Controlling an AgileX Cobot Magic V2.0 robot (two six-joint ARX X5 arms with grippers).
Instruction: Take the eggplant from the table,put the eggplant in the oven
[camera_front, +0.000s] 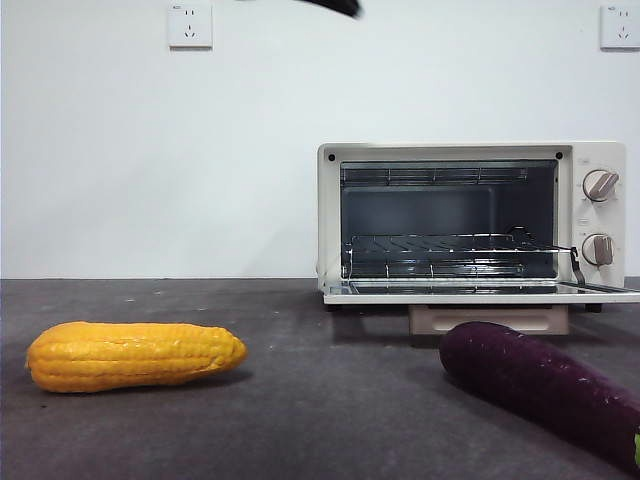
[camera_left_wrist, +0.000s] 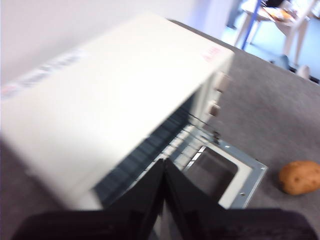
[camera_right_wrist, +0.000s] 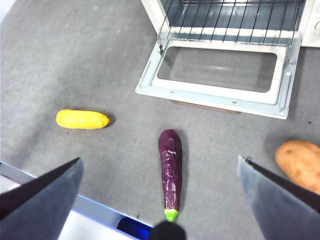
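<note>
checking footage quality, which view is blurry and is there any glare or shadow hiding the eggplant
Left wrist view: motion-blurred, the oven smeared and the shut left gripper soft. Front view: sharp, with soft shadows under the corn and the eggplant, which the frame edge cuts off. Right wrist view: clear and evenly lit, the eggplant unobscured between the open right gripper jaws.

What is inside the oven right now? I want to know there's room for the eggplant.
Only a wire rack shows inside the oven, whose door hangs open. No food on it. The eggplant lies on the table.

Purple eggplant (camera_right_wrist: 171, 170) flat on table (camera_right_wrist: 75, 60), before open oven (camera_front: 470, 215).
</note>
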